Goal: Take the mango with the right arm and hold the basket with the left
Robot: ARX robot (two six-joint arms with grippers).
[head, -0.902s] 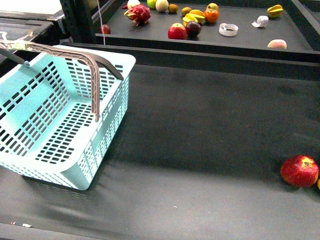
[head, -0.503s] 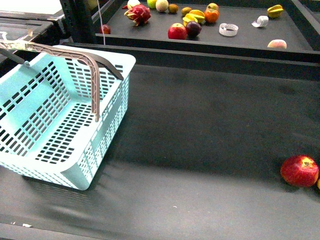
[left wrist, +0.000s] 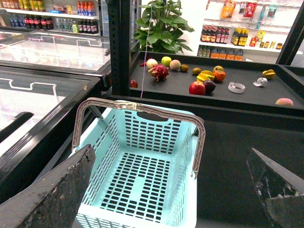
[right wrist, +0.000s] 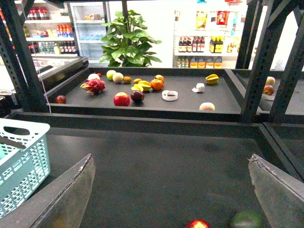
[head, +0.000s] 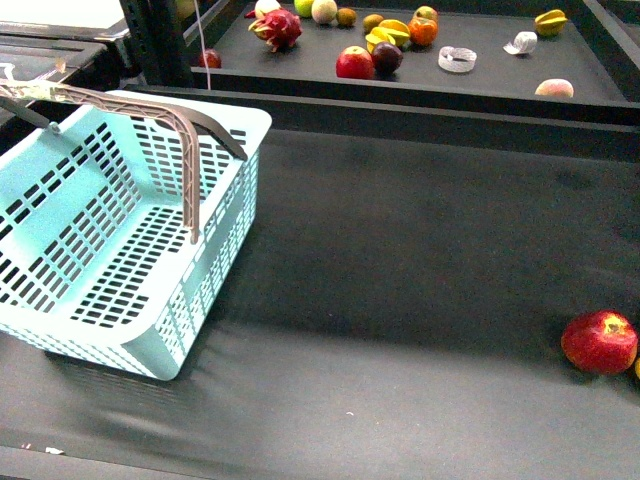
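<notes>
The light turquoise basket (head: 120,230) stands at the left of the dark table, empty, with its grey-brown handles (head: 185,150) raised. It also shows in the left wrist view (left wrist: 142,166) and at the edge of the right wrist view (right wrist: 21,161). My left gripper (left wrist: 166,190) is open and empty short of the basket's near side. My right gripper (right wrist: 171,194) is open and empty above bare table. No mango shows clearly. Only an orange sliver (head: 637,368) shows at the front view's right edge, too little to name. Neither arm shows in the front view.
A red apple (head: 600,342) lies at the table's right front, also in the right wrist view (right wrist: 197,223) beside a green fruit (right wrist: 245,219). A raised back shelf (head: 480,85) holds several fruits. Black frame posts (right wrist: 259,61) stand at the sides.
</notes>
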